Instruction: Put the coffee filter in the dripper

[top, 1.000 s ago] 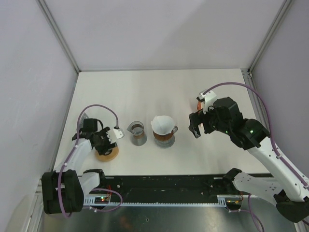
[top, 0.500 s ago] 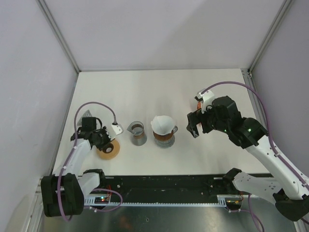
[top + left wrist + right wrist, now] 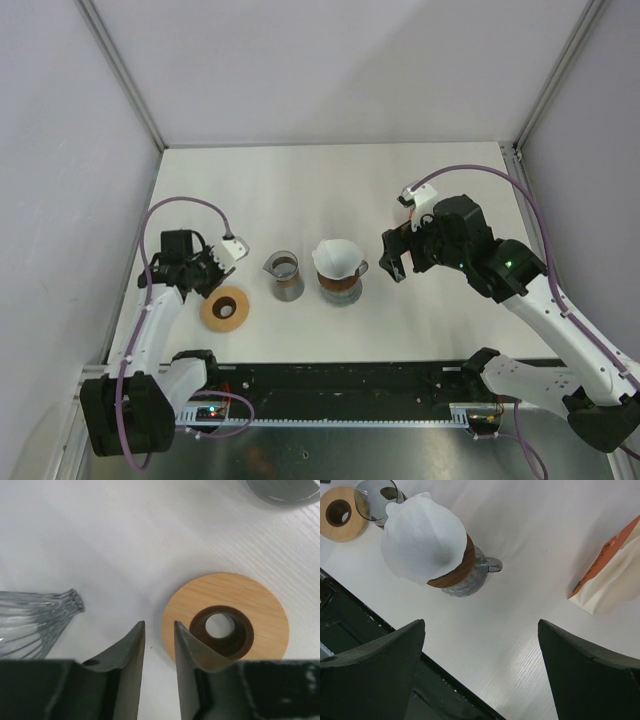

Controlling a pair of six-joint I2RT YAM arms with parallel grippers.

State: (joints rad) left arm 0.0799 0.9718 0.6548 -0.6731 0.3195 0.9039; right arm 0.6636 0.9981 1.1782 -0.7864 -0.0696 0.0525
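- Two pincers are in view, and neither holds anything.
- Left pincer (image 3: 158, 626): its fingers are nearly pressed together with a narrow slit between them, pinching nothing. It hangs just beside a wooden ring (image 3: 225, 590) that lies flat near the near left corner of the tabletop (image 3: 300, 190).
- Right pincer (image 3: 481, 630): spread wide and empty, it hovers near the dripper on its right side, clear of it.
- Coffee filter (image 3: 422, 537): the white paper cone already sits in the wood-collared dripper (image 3: 461, 564), which stands near the middle of the tabletop. A small glass pitcher (image 3: 285, 272) stands just beside it on the left.
- The paper's rim flares past the collar on one side, so it looks a little lopsided.
- An orange and white bag (image 3: 612, 572) lies toward the right edge.
- Step in hand, as I judge it: the left pincer is trying to grasp the wooden ring.
- Next move: lowering the left pincer to the wooden ring and closing it on the ring.
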